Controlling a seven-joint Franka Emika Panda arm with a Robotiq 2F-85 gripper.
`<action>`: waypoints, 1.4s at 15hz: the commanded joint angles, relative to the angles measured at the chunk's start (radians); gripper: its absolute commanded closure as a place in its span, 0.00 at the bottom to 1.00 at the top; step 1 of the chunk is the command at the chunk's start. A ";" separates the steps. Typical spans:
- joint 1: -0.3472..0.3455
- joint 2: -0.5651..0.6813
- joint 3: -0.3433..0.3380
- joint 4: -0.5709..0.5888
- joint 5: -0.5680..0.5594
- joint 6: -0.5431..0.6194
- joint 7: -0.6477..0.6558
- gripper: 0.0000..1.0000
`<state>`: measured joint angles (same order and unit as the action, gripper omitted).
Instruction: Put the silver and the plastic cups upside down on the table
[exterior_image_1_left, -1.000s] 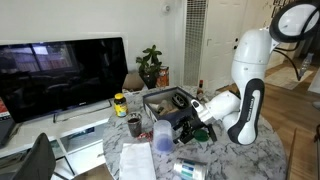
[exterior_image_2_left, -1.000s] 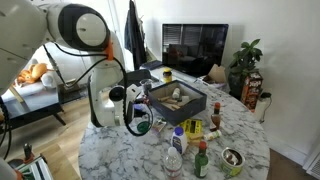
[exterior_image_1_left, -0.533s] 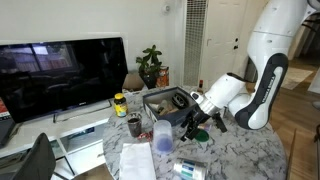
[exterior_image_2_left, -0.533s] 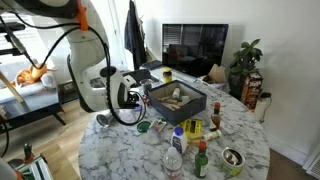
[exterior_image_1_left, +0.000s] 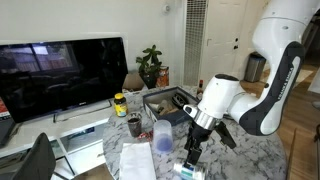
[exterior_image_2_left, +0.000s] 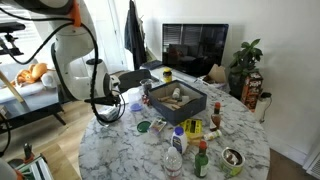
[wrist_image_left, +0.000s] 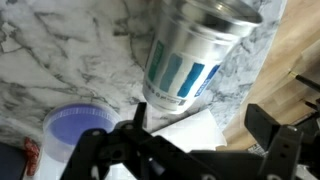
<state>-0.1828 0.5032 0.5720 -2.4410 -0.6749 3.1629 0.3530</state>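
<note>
Jaws spread, the black Robotiq gripper (wrist_image_left: 198, 125) hangs near a blue-striped silver metal cup (wrist_image_left: 195, 55) lying on its side on the white marble table (wrist_image_left: 60, 40). The cup's long axis seems to run straight away from the gripper, narrow base nearest. Beside that cup stands the round clear plastic cup (wrist_image_left: 78, 135) with a blue bottom.

Soft, even daylight fills both exterior views, low-res and a touch grainy, with the television (exterior_image_1_left: 60, 75) throwing back pale reflections. Wrist view now: bright sheen streaking the silver cup (wrist_image_left: 195, 50), and the gripper (wrist_image_left: 195, 125) up close is a dark, blurred silhouette.
</note>
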 joint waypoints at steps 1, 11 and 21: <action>-0.026 0.024 0.031 0.049 0.032 -0.114 -0.010 0.00; 0.217 0.111 -0.138 0.172 0.492 -0.123 -0.378 0.00; 0.301 0.138 -0.211 0.212 0.530 -0.259 -0.458 0.00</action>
<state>0.0767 0.6441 0.3939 -2.2434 -0.1791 2.9610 -0.0696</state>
